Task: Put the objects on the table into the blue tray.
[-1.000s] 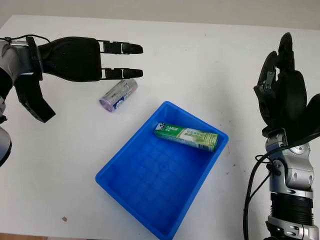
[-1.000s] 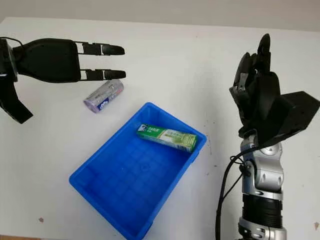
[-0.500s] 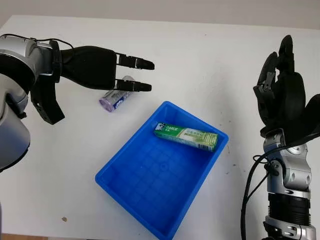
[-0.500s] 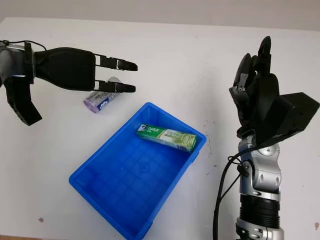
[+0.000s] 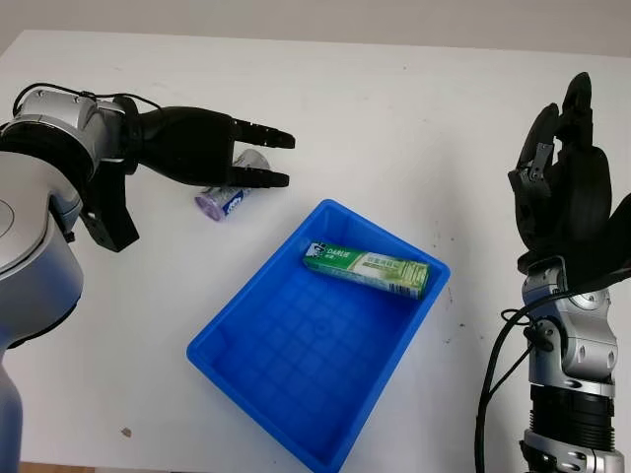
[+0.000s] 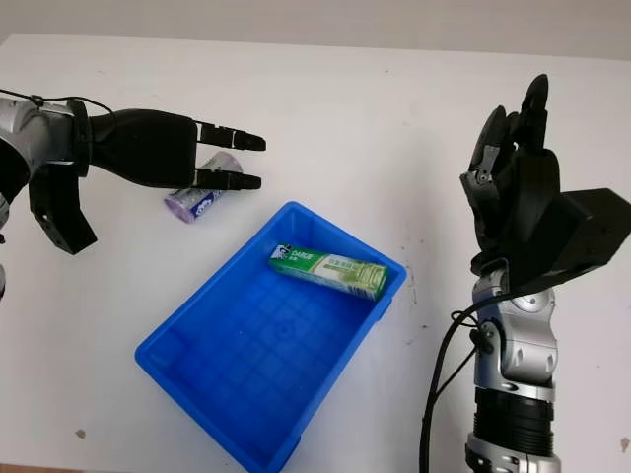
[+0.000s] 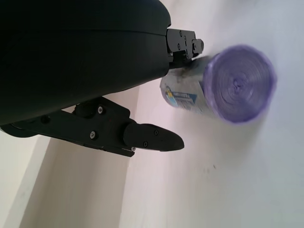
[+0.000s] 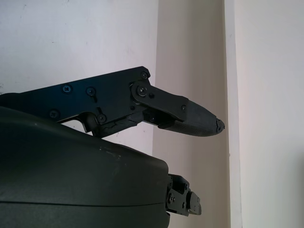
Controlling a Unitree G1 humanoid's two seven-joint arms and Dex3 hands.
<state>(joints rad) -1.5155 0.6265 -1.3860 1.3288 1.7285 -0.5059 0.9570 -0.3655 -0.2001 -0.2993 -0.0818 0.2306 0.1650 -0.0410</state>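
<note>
The purple roll (image 5: 226, 196) lies on its side on the white table (image 5: 394, 108), its long axis running diagonally, purple end toward the robot's left, just beyond the blue tray's (image 5: 256, 296) far-left rim. The left hand (image 5: 212, 156) hovers right over it, open, holding nothing. Inside the tray a green box (image 5: 366, 268) lies along the far wall. The right hand (image 5: 560, 187), open, is raised well apart at the table's right, with bare tabletop between.

One tray (image 5: 246, 330), one box (image 5: 366, 269), one roll (image 5: 225, 200)
</note>
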